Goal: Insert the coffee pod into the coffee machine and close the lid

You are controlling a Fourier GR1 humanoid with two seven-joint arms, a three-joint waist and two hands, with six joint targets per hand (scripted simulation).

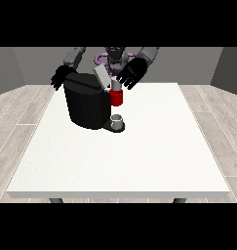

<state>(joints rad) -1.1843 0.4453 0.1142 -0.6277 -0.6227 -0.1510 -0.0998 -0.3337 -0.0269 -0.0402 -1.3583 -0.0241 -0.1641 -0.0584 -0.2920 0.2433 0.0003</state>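
Table: my big white table (pixel 139 161) fills the middle, its dark legs (pixel 55 200) showing under the near edge.
Floor: pale grey wood-look planks (pixel 15 117) around me.
Walls: plain grey walls (pixel 22 66) behind me.
Light: even.

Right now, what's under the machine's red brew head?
A small grey cup stands on the coffee machine's base, below the red brew head. By the raised lid, a pale grey pod-like cylinder shows at the head's top.

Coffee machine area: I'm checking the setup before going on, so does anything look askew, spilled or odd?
Nothing looks spilled or damaged. The coffee machine stands upright on the white table, its grey lid tilted up and open, and a small cup sits upright below its red front part.
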